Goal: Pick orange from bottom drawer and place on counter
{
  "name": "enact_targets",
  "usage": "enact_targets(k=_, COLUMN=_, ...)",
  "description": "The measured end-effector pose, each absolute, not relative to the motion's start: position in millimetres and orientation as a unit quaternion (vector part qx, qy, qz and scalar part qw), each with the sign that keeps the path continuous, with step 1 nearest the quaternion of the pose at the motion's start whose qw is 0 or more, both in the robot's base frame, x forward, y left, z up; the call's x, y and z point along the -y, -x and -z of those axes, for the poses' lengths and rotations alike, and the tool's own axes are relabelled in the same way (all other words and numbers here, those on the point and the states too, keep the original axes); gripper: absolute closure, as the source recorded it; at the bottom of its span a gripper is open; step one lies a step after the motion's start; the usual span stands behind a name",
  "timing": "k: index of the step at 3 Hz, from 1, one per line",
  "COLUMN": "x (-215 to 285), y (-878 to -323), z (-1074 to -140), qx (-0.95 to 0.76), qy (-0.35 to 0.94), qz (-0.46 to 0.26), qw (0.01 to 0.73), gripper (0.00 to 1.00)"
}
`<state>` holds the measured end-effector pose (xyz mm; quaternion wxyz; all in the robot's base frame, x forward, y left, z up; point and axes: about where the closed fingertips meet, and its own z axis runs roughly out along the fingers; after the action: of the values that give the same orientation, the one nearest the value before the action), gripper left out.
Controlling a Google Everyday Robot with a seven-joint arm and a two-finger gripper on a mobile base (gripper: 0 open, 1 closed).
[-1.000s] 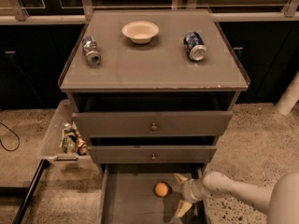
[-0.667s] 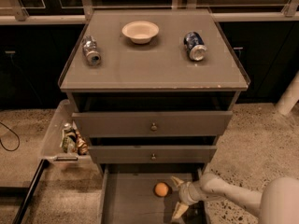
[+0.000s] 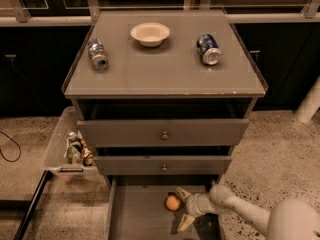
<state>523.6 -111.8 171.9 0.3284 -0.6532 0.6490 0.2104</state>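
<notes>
The orange (image 3: 173,202) lies on the floor of the pulled-out bottom drawer (image 3: 135,214), near its middle. My gripper (image 3: 183,207) reaches into the drawer from the right, low over its floor. Its fingers are open, one pale fingertip (image 3: 182,192) above and behind the orange and the other below it to the right. The gripper sits just right of the orange, almost touching it. The counter (image 3: 160,71) is the flat grey-brown top of the cabinet, well above the gripper.
On the counter stand a pale bowl (image 3: 150,34), a silver can (image 3: 98,54) lying at the left and a blue can (image 3: 208,49) lying at the right. The two upper knobbed drawers (image 3: 162,133) are pulled partly out. A bin (image 3: 75,146) with small items stands on the floor at the cabinet's left side.
My gripper has moved left inside the bottom drawer, closer to the orange. The orange has not moved.
</notes>
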Motion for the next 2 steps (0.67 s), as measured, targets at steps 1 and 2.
enact_targets(k=1, x=103.2, y=-534.3, z=-163.1, qx=-0.648, qy=0.641, qz=-0.229, qw=0.342, gripper=0.00)
enact_targets(k=2, x=102.0, y=-542.1, z=-154.0, qx=-0.652, qy=0.623, qz=-0.250, qw=0.352, gripper=0.00)
